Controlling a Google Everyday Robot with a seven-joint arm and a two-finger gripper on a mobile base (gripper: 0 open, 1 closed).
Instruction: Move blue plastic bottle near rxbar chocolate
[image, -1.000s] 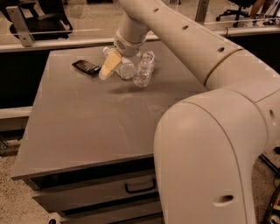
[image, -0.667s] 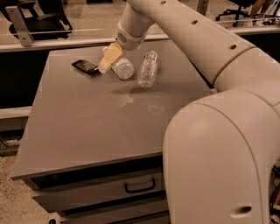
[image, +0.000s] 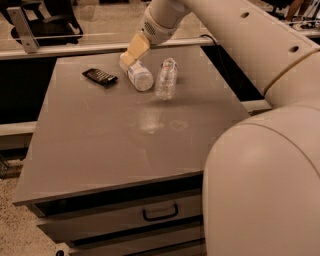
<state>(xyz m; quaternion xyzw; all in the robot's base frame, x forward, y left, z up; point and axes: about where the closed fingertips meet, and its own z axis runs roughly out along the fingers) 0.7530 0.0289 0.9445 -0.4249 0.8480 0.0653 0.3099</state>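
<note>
My gripper (image: 131, 56) sits just to the right of the rxbar chocolate (image: 100, 76) and a little farther back, well above the grey surface (image: 110, 145), over the far end of the blue plastic bottle (image: 139, 76). It is open, not clamped on that bottle. The bottle lies on its side near the rxbar chocolate, to its right and not touching it. A smaller clear bottle (image: 166, 78) lies farther right of the rxbar chocolate, beyond the blue one.

White rounded arm (image: 240, 30), seemingly tan gripper (image: 130, 56) at tip.
</note>
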